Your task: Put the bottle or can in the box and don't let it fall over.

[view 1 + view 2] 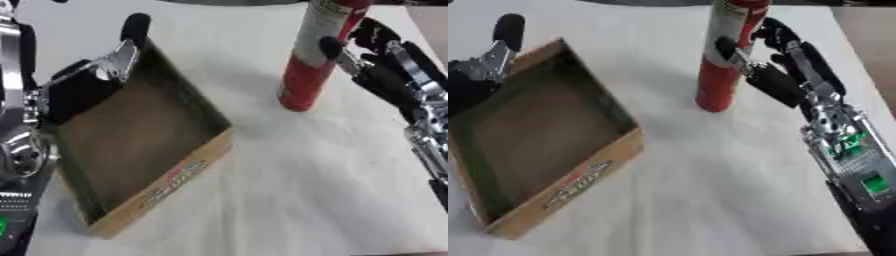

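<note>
A tall red and white can [306,75] stands nearly upright on the white table, right of centre at the back; its top runs out of view. My right hand [776,85] comes in from the right and is open at the can's right side, thumb in front, fingers not closed round it. An open, shallow cardboard box [166,187] lies at the left with nothing inside. My left hand [83,87] rests open against the box's far left corner, one finger pointing up along the rim.
White table surface [315,190] spreads between the box and the can and toward the front. My right forearm [850,155] stretches along the right edge. The table's right edge shows at the upper right.
</note>
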Tool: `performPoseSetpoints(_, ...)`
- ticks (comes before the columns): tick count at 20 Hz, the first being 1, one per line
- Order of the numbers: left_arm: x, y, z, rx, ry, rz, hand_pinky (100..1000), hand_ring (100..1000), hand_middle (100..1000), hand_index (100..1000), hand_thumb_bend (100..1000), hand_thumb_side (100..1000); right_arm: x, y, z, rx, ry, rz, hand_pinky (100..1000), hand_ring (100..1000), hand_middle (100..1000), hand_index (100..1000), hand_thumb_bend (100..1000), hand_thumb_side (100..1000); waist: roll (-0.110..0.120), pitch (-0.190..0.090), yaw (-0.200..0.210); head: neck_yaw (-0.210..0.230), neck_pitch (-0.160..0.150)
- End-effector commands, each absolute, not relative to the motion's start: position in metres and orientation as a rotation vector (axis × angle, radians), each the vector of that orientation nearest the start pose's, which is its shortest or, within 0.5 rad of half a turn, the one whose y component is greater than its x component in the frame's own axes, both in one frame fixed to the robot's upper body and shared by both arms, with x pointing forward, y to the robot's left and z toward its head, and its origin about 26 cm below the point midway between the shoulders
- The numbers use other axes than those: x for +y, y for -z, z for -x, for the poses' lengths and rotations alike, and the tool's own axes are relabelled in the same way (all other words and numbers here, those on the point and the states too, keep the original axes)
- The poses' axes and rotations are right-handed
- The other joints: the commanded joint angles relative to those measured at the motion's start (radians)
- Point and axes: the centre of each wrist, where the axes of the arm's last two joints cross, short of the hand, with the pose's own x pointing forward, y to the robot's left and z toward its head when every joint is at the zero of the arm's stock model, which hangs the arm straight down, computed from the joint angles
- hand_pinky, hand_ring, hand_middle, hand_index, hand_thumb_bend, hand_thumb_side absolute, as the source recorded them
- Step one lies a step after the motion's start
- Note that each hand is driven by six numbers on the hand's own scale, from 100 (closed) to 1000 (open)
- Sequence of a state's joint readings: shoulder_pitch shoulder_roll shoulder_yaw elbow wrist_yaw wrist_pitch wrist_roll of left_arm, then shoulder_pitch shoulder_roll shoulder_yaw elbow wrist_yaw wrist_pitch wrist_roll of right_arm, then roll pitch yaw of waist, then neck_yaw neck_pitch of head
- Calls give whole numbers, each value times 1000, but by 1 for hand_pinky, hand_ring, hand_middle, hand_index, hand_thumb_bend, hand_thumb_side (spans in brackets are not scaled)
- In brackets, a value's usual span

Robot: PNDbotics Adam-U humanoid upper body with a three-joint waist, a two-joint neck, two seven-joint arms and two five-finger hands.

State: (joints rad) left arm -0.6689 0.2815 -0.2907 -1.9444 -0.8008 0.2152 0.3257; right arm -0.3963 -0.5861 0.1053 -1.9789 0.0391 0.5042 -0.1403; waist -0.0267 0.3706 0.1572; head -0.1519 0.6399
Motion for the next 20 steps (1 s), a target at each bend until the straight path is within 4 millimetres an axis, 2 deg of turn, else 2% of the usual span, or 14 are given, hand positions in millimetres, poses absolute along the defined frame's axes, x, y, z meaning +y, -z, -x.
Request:
performPoseSetpoints(1, 148, -273, -313, 3184, -561, 1321, 617, 528, 546, 766, 462, 529, -266, -248, -303, -1872, -463, 596, 976, 1000, 921, 1000, 580, 705, 0, -14, -2, -3, -15)
performPoseSetpoints(5, 149, -272, -316, 3196, -552, 1329, 612, 530, 555, 775, 457, 526, -265, -250, -303, -1867, -476, 594, 974, 1000, 919, 1000, 616, 617, -2, -11, 1, -5, -19)
performPoseSetpoints(7, 149, -270, -317, 3203, -550, 1331, 614, 534, 561, 780, 456, 524, -264, -251, -303, -1865, -482, 588, 973, 1000, 917, 1000, 626, 603, -3, -9, 1, -5, -21)
performPoseSetpoints(20, 149, -266, -326, 3233, -513, 1347, 620, 537, 562, 778, 447, 521, -265, -254, -309, -1854, -498, 589, 974, 1000, 919, 1000, 622, 619, -6, -2, 4, -4, -36)
